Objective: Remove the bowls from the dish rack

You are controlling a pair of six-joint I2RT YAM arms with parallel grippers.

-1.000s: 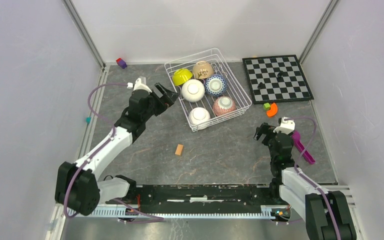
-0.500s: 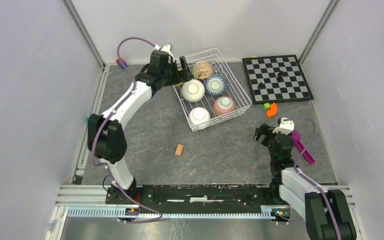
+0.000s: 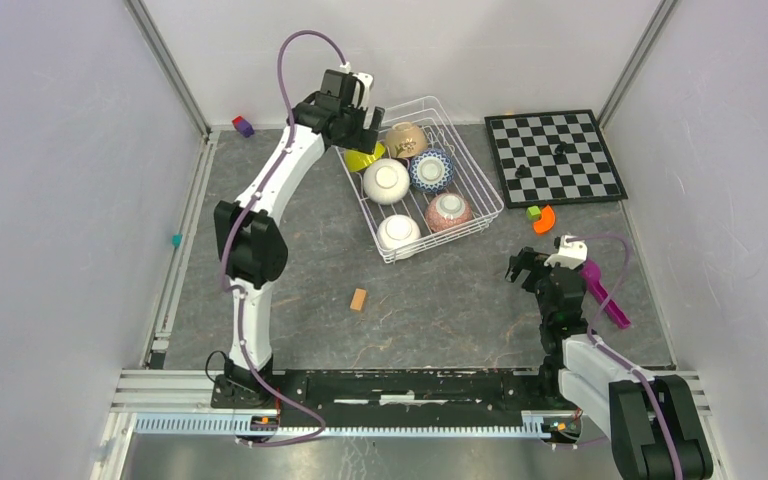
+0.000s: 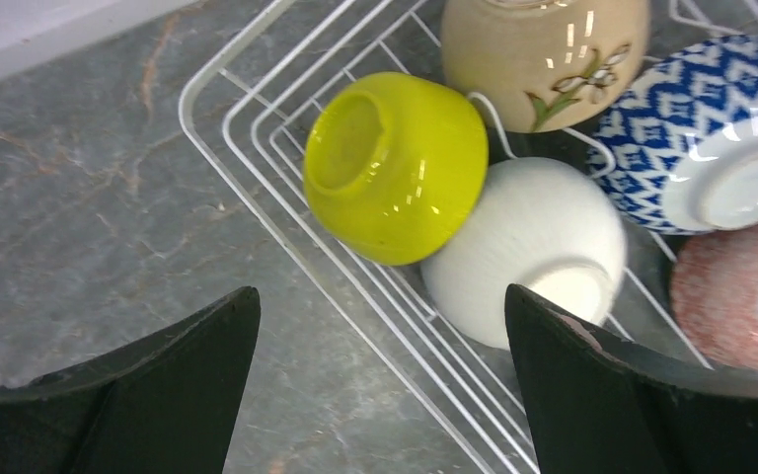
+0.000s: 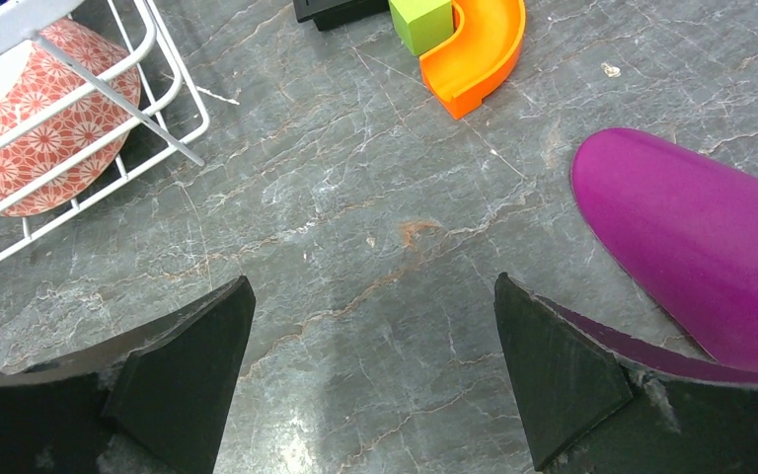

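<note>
The left arm reaches far over the bench (image 3: 440,300) to the rear left corner of the dish rack (image 3: 480,175). The left hand (image 4: 380,291) hangs above that corner with its fingers spread wide and nothing between them. Directly below it, the lime-green bowl (image 4: 395,163) lies tilted in the rack with its foot turned up toward the wrist camera. It touches a white bowl (image 4: 533,247) beside it, and it seems to lean on that bowl, though the contact is partly hidden.

All six bowls are in the rack, feet up. The beige bowl (image 4: 543,54) with a flower sprig sits at the back, and the blue-and-white bowl (image 4: 691,138) is next to it. The pink-red bowl (image 4: 730,306) is nearer the front, and the second white bowl (image 3: 398,232) is at the front edge.

The right hand (image 5: 373,279) hovers low over bare bench to the right of the rack, well apart from it, with fingers also spread and empty. A purple scoop (image 5: 691,247) lies just beside it. An orange curved piece (image 5: 479,44) and a green cube (image 5: 422,22) lie further back, near the chessboard (image 3: 555,155). A small wooden block (image 3: 359,299) lies on the bench in front of the rack
</note>
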